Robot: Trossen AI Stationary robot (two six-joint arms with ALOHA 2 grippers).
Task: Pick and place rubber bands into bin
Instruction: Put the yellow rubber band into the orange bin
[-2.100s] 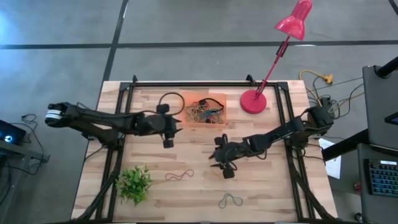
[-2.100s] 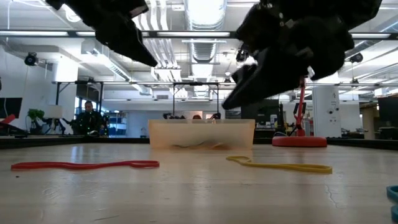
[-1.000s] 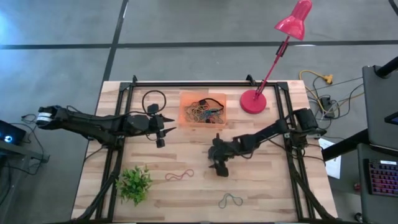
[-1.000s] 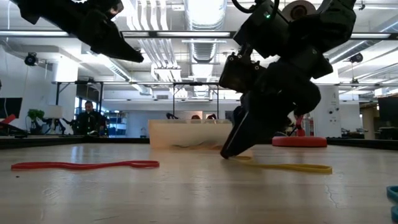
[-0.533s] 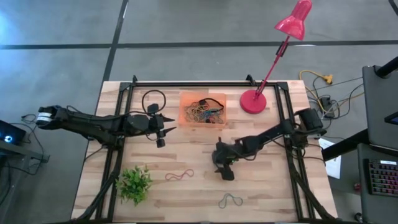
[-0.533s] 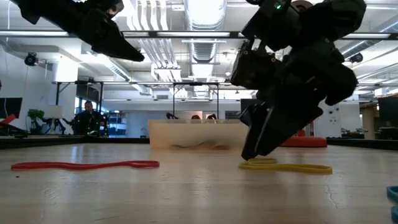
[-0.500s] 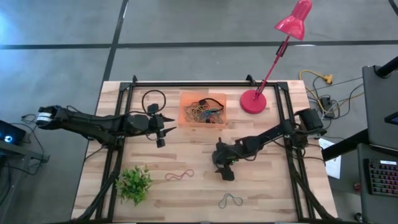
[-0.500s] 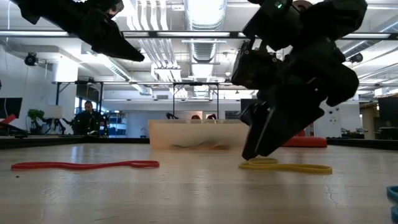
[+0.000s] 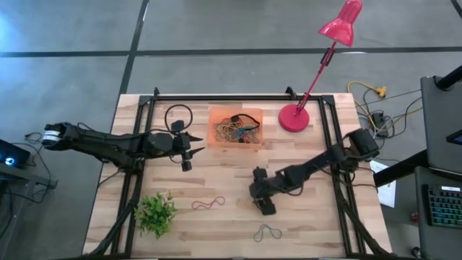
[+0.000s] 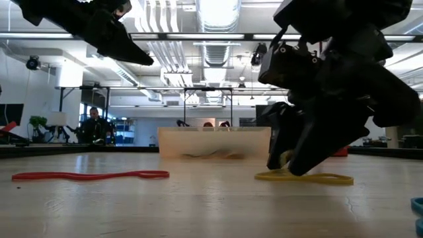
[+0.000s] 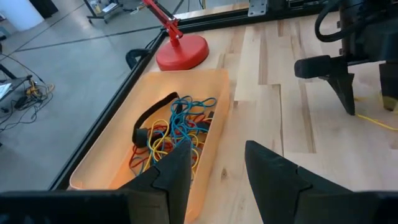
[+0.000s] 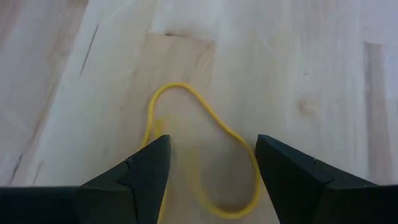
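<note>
A yellow rubber band (image 12: 186,99) lies on the wood, partly raised at my right fingertips, also visible in the low view (image 10: 317,177). My right gripper (image 12: 211,140) is open and points steeply down over it, one finger on each side of the loop (image 9: 264,208). The orange bin (image 9: 214,115) at the table's far middle holds a tangle of rubber bands (image 11: 177,127). A red band (image 9: 208,204) and a greenish band (image 9: 267,232) lie loose nearer the front. My left gripper (image 11: 217,155) hangs open and empty above the table, left of the bin (image 9: 193,153). My right gripper's fingertips (image 10: 285,166) are low at the table, right by the yellow band. One finger (image 12: 146,168) covers part of the loop. I cannot tell whether either finger touches the band, which is partly raised off the wood.
A red lamp base (image 9: 294,118) stands right of the bin, its arm rising beyond the far edge. A small green plant (image 9: 156,213) sits at the near left. A black frame (image 9: 238,97) runs along the far and side edges.
My right gripper has moved toward the table's near edge and a little to the right, from the yellow band's end to over its loop, tipping as it went. Its fingers have stayed open. The band's left end has been pushed in to the right, and part of the band has been raised.
</note>
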